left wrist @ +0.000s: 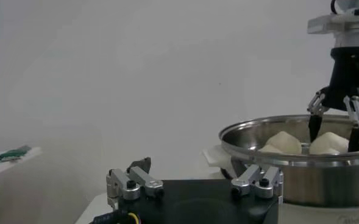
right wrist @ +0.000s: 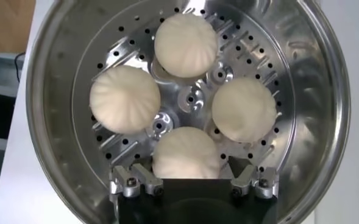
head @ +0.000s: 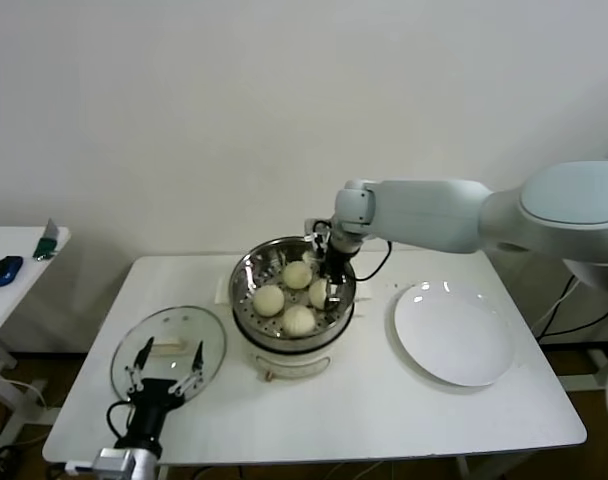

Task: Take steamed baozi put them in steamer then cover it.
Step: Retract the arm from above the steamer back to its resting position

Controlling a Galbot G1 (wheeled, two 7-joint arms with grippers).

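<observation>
Left gripper (head: 165, 368), nearest the head camera at the table's (head: 364, 400) front edge, hovers with fingers spread and holding nothing over the near rim of the glass cover (head: 169, 350), which lies flat on the table left of the steamer (head: 294, 298). Right gripper (head: 333, 283) is lowered inside the steamer at its right side, fingers apart and released, straddling one bun without clamping it. All four steamed baozi (right wrist: 185, 45) sit on the perforated tray (right wrist: 194, 97), and a white plate (head: 454, 333) lies to the steamer's right.
</observation>
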